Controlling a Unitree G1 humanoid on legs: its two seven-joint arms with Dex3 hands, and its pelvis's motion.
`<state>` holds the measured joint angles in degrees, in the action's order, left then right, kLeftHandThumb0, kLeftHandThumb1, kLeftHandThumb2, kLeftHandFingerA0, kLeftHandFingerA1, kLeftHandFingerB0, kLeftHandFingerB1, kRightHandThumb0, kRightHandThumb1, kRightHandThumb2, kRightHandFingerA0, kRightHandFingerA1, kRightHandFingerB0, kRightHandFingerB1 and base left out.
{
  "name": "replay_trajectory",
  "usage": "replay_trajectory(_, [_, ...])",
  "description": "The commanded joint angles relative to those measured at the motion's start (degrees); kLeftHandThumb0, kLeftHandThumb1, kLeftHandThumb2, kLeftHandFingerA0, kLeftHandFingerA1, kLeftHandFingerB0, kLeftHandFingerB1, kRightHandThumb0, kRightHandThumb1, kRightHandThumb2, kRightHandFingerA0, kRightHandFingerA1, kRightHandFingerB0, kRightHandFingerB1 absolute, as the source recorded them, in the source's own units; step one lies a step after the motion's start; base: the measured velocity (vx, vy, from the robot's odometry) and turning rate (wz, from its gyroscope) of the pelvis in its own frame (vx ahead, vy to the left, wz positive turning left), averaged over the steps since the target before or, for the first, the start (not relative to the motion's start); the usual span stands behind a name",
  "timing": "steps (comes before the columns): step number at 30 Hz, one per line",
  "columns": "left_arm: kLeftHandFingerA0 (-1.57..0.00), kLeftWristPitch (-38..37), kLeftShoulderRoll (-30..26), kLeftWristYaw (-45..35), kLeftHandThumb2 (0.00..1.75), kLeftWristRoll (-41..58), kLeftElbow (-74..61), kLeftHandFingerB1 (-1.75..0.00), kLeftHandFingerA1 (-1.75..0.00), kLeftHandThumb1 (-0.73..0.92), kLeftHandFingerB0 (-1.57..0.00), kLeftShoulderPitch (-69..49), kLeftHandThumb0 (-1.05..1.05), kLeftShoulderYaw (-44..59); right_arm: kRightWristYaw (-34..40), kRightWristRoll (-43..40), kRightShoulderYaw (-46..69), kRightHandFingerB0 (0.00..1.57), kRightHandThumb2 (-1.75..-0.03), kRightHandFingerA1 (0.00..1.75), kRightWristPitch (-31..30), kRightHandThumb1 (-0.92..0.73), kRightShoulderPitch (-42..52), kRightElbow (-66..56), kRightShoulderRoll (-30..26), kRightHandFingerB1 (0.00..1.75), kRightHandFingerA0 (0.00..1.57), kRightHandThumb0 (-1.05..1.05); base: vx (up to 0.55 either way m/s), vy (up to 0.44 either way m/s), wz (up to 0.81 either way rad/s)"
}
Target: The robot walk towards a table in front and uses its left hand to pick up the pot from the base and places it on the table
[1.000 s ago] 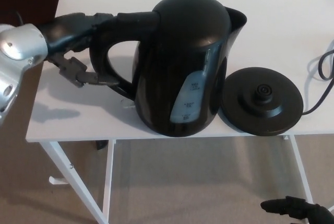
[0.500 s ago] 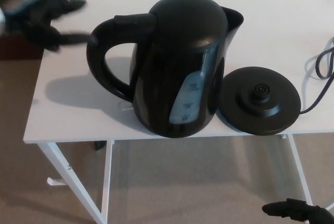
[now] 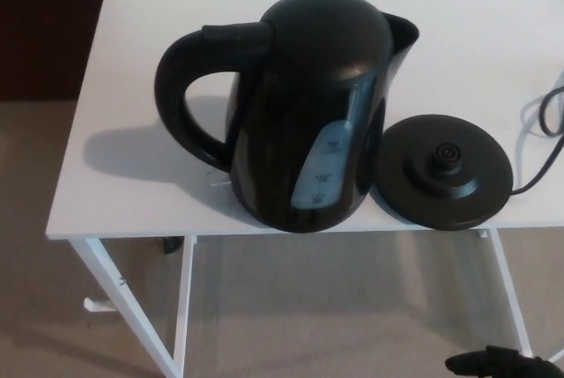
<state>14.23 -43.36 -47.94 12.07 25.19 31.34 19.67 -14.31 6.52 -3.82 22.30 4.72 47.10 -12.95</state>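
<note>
The black kettle pot (image 3: 304,114) stands upright on the white table (image 3: 132,184), near the front edge, with its handle (image 3: 181,87) pointing to the left. Its round black base (image 3: 443,171) lies on the table just to the right, touching or nearly touching the pot's side. My left hand is out of the picture. A small part of my right hand (image 3: 498,363) shows at the bottom right corner, below the table level and far from the pot.
A dark power cord (image 3: 545,131) runs from the base off the right edge. White table legs (image 3: 181,307) stand over beige carpet. A dark panel (image 3: 44,25) lies left of the table.
My left hand let go of the pot's handle, pulled away up and to the left, and has left the picture. The pot stays standing on the table.
</note>
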Motion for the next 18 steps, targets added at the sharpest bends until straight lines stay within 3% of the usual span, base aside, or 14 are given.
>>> replay_trajectory(1, [0.00, -5.64, 5.74, -3.79, 0.56, 8.42, -4.67, 0.00, 0.00, 0.49, 0.00, -25.05, -0.72, 12.11, -1.08, -1.97, 1.76, 0.67, -0.60, 0.48, 1.79, -0.46, 2.20, 3.50, -1.08, 0.42, 0.88, -0.64, 0.00, 0.000, 0.00])
replay_trajectory(2, [0.00, -7.87, 10.00, -2.73, 0.76, 8.67, -4.52, 0.00, -0.04, 0.43, 0.00, -31.78, -0.71, 13.52, -0.68, -2.61, 2.42, 0.67, -0.59, 0.47, 0.90, -0.46, 2.02, 4.21, -0.58, 0.42, 0.87, -0.63, 0.00, 0.000, 0.00])
replay_trajectory(5, [0.00, -12.13, 16.79, -0.70, 0.77, 7.87, -3.45, -0.04, -0.09, 0.44, 0.00, -40.40, -0.71, 13.54, -0.19, -3.09, 3.27, 0.67, -0.59, 0.47, 1.28, -0.46, 2.30, 5.93, -0.54, 0.42, 0.86, -0.63, 0.00, 0.000, 0.00])
replay_trajectory(6, [0.00, -14.03, 20.31, 2.40, 0.76, 6.94, -1.07, -0.15, -0.19, 0.40, 0.00, -43.37, -0.61, 13.64, -0.07, -3.90, 4.06, 0.57, -0.82, 0.64, 1.76, -0.40, 2.29, 6.53, -0.24, 0.52, 0.85, -0.56, 0.00, 0.000, 0.00])
replay_trajectory(8, [0.00, -14.91, 22.22, 3.87, 0.76, 6.42, -0.41, -0.15, -0.19, 0.40, 0.00, -44.98, -0.61, 13.69, -0.14, -4.19, 4.49, 0.57, -0.82, 0.64, 2.05, -0.40, 2.18, 7.15, -0.22, 0.52, 0.85, -0.56, 0.00, 0.000, 0.00])
replay_trajectory(9, [0.00, -16.18, 24.64, 5.54, 0.73, 6.25, 2.94, -0.16, -0.22, 0.38, 0.00, -46.76, -0.55, 14.24, -0.11, -5.04, 5.35, 0.67, -0.59, 0.47, 1.92, -0.44, 1.98, 7.88, 0.28, 0.42, 0.84, -0.62, 0.00, 0.000, 0.00])
replay_trajectory(10, [0.00, -17.27, 26.59, 8.42, 0.75, 5.02, 4.96, -0.21, -0.27, 0.38, 0.00, -48.52, -0.53, 14.22, -0.10, -6.20, 6.46, 0.66, -0.59, 0.47, 1.55, -0.43, 1.53, 8.63, 1.01, 0.42, 0.82, -0.63, 0.00, 0.000, 0.00])
replay_trajectory(12, [0.00, -17.26, 27.06, 10.55, 0.75, 3.36, 6.69, -0.20, -0.26, 0.39, 0.00, -49.10, -0.54, 13.59, 0.30, -6.44, 7.41, 0.64, -0.60, 0.46, 1.42, -0.42, 0.66, 9.57, 1.51, 0.42, 0.79, -0.65, 0.00, 0.000, 0.00])
replay_trajectory(13, [0.00, -16.90, 27.43, 10.82, 0.78, 3.12, 7.17, -0.22, -0.28, 0.42, 0.00, -49.51, -0.53, 13.36, 0.48, -7.36, 8.60, 0.58, -0.76, 0.53, 1.22, -0.40, 0.18, 9.93, 1.97, 0.49, 0.72, -0.69, 0.00, 0.000, 0.00])
replay_trajectory(15, [0.00, -17.72, 28.17, 11.87, 0.80, 2.28, 6.87, -0.23, -0.31, 0.45, 0.00, -50.43, -0.54, 13.00, 0.68, -7.21, 9.56, 0.56, -0.78, 0.53, 1.79, -0.41, -0.14, 10.28, 2.03, 0.48, 0.69, -0.74, 0.00, 0.000, 0.00])
replay_trajectory(16, [0.00, -18.65, 28.07, 12.31, 0.81, 1.94, 7.75, -0.23, -0.31, 0.47, 0.00, -50.08, -0.57, 12.97, 0.71, -7.23, 10.00, 0.59, -0.57, 0.43, 1.81, -0.49, -0.60, 10.50, 2.26, 0.38, 0.73, -0.68, 0.00, 0.000, 0.00])
replay_trajectory(17, [-0.02, -19.11, 27.83, 13.13, 0.82, 1.44, 8.60, -0.22, -0.30, 0.48, -0.02, -49.79, -0.63, 12.77, 0.73, -7.17, 10.38, 0.49, -0.80, 0.52, 1.86, -0.42, -0.69, 10.49, 2.35, 0.46, 0.61, -0.74, 0.00, 0.000, 0.00])
replay_trajectory(18, [-0.03, -19.19, 27.76, 13.52, 0.82, 1.33, 9.00, -0.22, -0.29, 0.48, -0.03, -49.66, -0.65, 12.70, 0.77, -7.14, 10.65, 0.54, -0.57, 0.41, 2.02, -0.52, -0.69, 10.59, 2.48, 0.37, 0.65, -0.72, 0.00, 0.000, 0.06])
